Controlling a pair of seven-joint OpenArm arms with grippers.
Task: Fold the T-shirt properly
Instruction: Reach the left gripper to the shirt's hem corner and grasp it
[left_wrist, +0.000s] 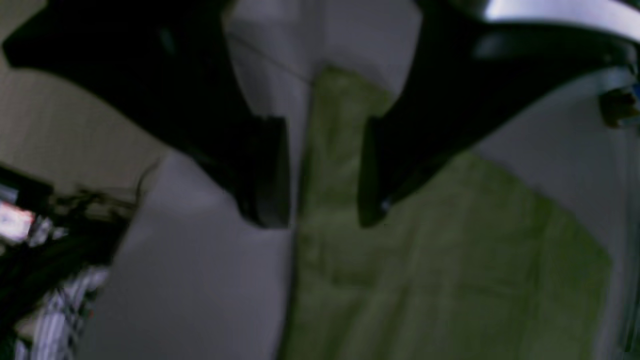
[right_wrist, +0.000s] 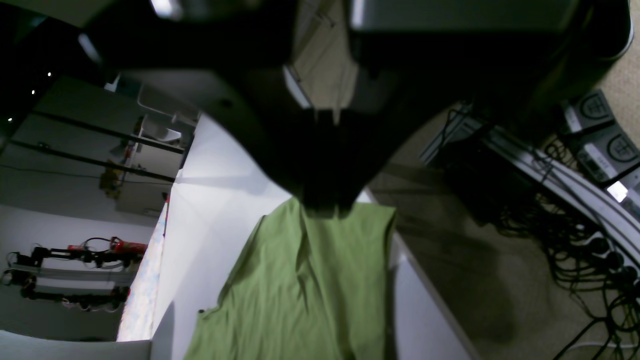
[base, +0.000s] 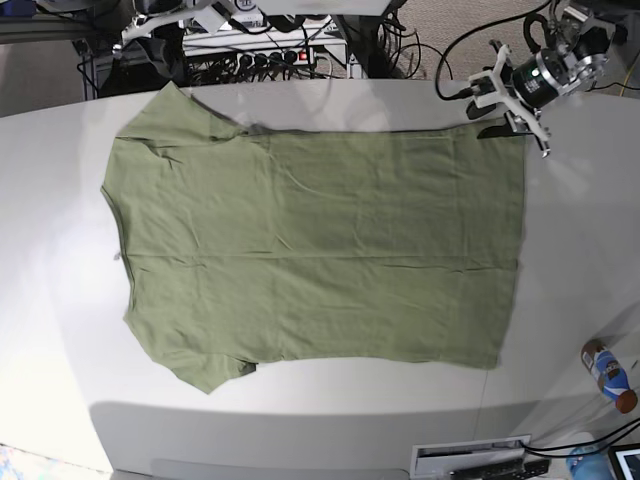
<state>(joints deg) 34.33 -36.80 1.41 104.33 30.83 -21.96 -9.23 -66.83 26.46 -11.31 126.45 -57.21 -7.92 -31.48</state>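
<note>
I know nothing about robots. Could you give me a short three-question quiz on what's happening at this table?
1. True or false: the plain olive-green cotton T-shirt lies spread flat on the white table.
2. The left gripper hovers over the shirt's hem corner. Its jaws are: A) apart, B) clamped together, C) out of sight.
3. Fill in: in the base view, the shirt's sleeves lie on the picture's ___ side.

Key: 1 true; 2 A; 3 left.
</note>
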